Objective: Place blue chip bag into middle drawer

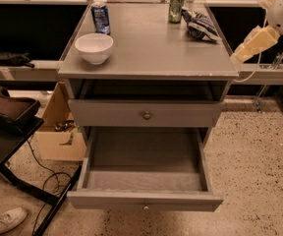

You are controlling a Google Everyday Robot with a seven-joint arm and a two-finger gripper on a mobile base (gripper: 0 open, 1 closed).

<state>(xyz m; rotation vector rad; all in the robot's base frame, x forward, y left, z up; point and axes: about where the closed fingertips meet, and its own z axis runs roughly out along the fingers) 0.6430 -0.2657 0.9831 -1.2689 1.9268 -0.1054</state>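
The counter (146,53) holds the blue chip bag (200,26), not yet grasped; our gripper (242,50) hangs beside the counter edge (its jaws' state we cannot tell); the middle drawer (146,200) stands open.

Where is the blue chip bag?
In the camera view, the blue chip bag lies back right on the table, beside the green can; the pincer hovers off its right edge.

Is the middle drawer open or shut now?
Open: the middle drawer is pulled out, grey inside visible. The blue chip bag lies on the tabletop; the gripper hangs beside its right edge.
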